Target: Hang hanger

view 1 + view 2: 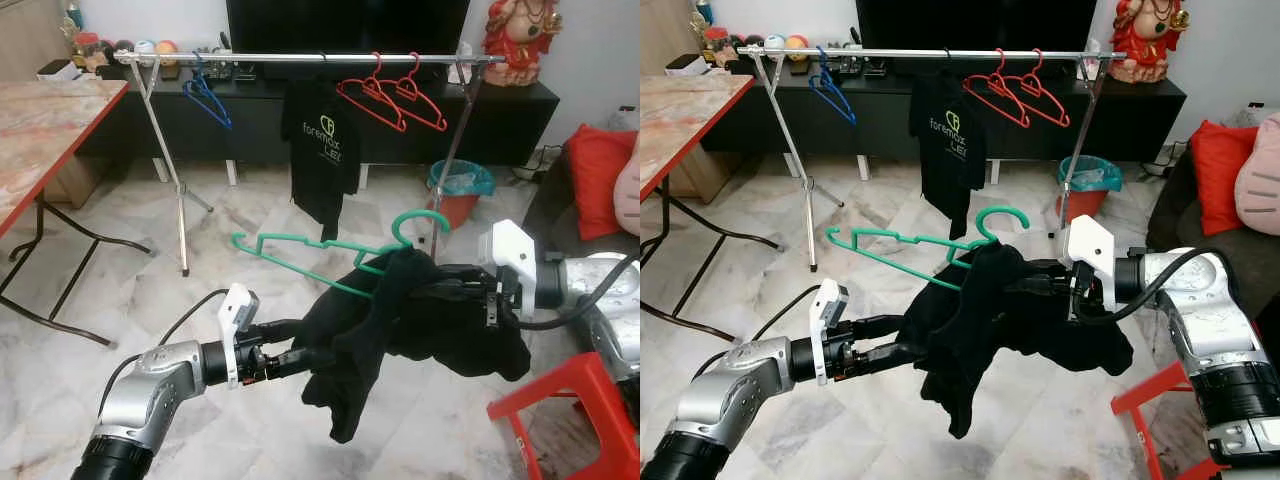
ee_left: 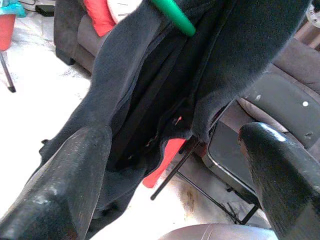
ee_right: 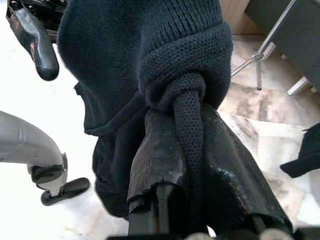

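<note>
Right gripper (image 3: 185, 165) is pinched tight on a fold of the black knit garment (image 1: 1010, 320), the dark wool bunched between its two fingers; it comes in from three o'clock in the head views. Left gripper (image 1: 890, 340) reaches in from eight o'clock with its fingers (image 2: 75, 170) spread, the garment's lower edge hanging just between and beyond them. That garment is draped over one arm of the green hanger (image 1: 300, 250), which sits tilted in mid-air at the centre, its hook (image 1: 420, 222) curling up near the right gripper and its bare arm pointing toward ten o'clock. Behind, at twelve o'clock, the silver clothes rail (image 1: 300, 57) runs across on its stand. From it hang a black printed T-shirt (image 1: 320, 150) in the middle, two red hangers (image 1: 390, 95) toward one o'clock, and a blue hanger (image 1: 207, 95) toward eleven. At five o'clock stands a red stool (image 1: 570, 410), and at nine o'clock a marbled table (image 1: 40, 120).
</note>
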Controlling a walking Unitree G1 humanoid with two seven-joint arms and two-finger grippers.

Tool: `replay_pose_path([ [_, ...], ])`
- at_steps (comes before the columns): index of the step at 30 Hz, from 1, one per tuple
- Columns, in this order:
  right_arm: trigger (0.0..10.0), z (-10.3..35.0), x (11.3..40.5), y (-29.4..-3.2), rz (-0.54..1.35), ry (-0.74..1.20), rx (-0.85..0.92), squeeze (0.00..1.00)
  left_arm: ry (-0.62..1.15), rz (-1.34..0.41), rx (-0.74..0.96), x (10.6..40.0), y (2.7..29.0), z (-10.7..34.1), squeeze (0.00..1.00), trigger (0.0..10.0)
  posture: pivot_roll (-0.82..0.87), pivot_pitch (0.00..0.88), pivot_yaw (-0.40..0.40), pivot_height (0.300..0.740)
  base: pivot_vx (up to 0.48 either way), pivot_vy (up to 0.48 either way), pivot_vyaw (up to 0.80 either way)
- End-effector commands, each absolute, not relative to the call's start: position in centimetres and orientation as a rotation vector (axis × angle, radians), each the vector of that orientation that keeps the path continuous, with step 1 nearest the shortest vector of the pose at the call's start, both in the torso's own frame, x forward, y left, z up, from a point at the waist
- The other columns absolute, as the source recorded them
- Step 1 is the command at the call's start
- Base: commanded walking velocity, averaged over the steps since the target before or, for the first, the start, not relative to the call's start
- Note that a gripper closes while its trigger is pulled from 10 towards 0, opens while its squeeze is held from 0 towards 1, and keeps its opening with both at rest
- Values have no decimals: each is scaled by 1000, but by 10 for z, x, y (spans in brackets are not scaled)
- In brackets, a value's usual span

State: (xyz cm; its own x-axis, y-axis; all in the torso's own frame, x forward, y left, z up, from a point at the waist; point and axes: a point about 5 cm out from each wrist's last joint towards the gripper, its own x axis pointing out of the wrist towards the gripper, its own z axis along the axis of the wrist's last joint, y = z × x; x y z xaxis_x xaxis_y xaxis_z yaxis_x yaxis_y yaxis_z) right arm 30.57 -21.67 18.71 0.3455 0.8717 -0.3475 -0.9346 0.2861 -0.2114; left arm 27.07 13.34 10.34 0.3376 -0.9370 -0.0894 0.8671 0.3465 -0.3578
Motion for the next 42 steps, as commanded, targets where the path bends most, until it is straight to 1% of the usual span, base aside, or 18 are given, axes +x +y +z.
replay_pose_path([
  [1, 10000, 195, 304, -210, 1248, 135, -415, 0, 284, -1227, -246, 272, 129, 110, 1000, 10000, -19, 0, -3, 740, 0, 0, 0],
  [6, 10000, 194, 304, -209, 1256, 148, -415, 0, 243, -1170, -194, 279, 132, 116, 1000, 10000, -23, 0, -3, 740, 0, 0, 0],
  [10, 10000, 192, 304, -210, 1251, 159, -413, 0, 235, -1135, -84, 280, 139, 119, 1000, 10000, -17, 0, -4, 740, 0, 0, 0],
  [11, 10000, 189, 304, -210, 1253, 167, -414, 0, 202, -1095, -19, 282, 143, 122, 0, 10000, -13, 0, -5, 740, 0, 0, 0],
  [17, 10000, 185, 304, -209, 1253, 181, -412, 0, 192, -1091, 83, 282, 153, 126, 0, 10000, -10, 0, -4, 740, 0, 0, 0],
  [18, 10000, 184, 304, -209, 1255, 185, -409, 0, 191, -1069, 138, 284, 157, 124, 0, 10000, -6, 0, -4, 740, 0, 0, 0],
  [20, 10000, 184, 304, -209, 1256, 189, -405, 0, 174, -1047, 168, 287, 159, 124, 0, 10000, -6, 0, -4, 740, 0, 0, 0],
  [21, 10000, 183, 304, -209, 1255, 191, -404, 0, 165, -1042, 170, 288, 159, 124, 0, 10000, -7, 0, -4, 740, 0, 0, 0],
  [25, 10000, 182, 303, -208, 1266, 190, -401, 0, 183, -1128, 123, 280, 152, 120, 0, 10000, -11, 0, 0, 740, 0, 0, 0],
  [32, 10000, 182, 301, -205, 1287, 192, -400, 0, 153, -1131, 154, 284, 141, 113, 0, 10000, -13, 0, 2, 740, 0, 0, 0],
  [37, 10000, 183, 300, -202, 1301, 184, -394, 0, 146, -1152, 128, 288, 132, 111, 0, 10000, -18, 0, 6, 740, 0, 0, 0],
  [42, 10000, 182, 299, -201, 1307, 187, -391, 0, 159, -1142, 107, 291, 129, 105, 0, 10000, -20, 0, 7, 740, 0, 0, 0],
])
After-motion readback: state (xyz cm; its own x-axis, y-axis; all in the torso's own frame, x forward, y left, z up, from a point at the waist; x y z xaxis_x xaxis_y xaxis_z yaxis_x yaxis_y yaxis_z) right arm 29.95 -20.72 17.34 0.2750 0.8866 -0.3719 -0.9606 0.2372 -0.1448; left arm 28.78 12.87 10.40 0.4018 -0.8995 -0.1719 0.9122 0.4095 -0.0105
